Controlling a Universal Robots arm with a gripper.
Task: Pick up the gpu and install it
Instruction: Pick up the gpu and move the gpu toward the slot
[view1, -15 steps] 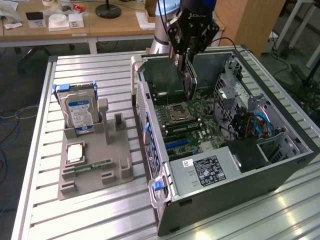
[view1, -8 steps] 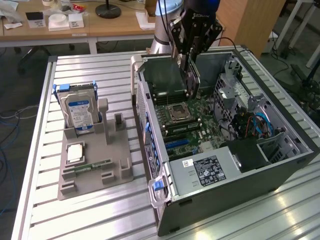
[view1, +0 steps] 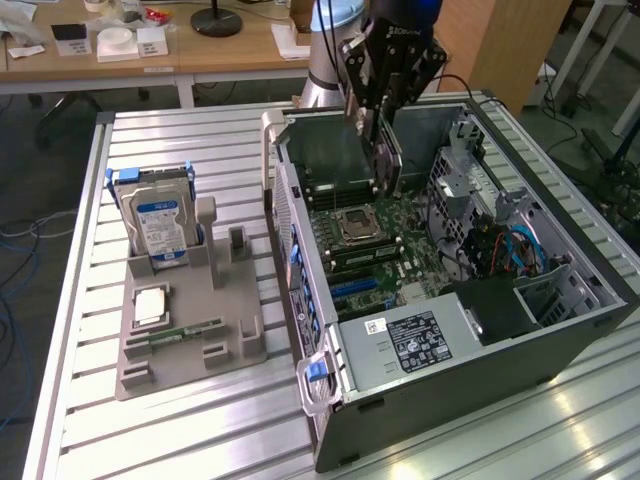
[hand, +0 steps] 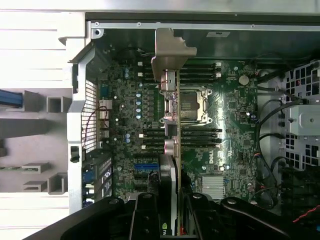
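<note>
My gripper (view1: 378, 105) is shut on the gpu (view1: 387, 160), a thin black card that hangs on edge above the open computer case (view1: 300, 290), over the motherboard (view1: 400, 272) near the CPU socket (view1: 355, 225). In the wrist view the gpu (hand: 172, 115) appears edge-on between my black fingers (hand: 145, 215), its metal end bracket (hand: 170, 52) pointing away from the wrist, above the memory slots. The blue expansion slot (hand: 146, 166) lies just beside the card's line. The card is clear of the board.
A grey holder (view1: 190, 355) at the exterior view's left carries a silver hard drive with a blue label (view1: 160, 225), a CPU (view1: 150, 305) and a green RAM stick (view1: 185, 333). Cables and drive cages (view1: 500, 240) fill the case's right side. A wooden desk (view1: 150, 55) stands behind.
</note>
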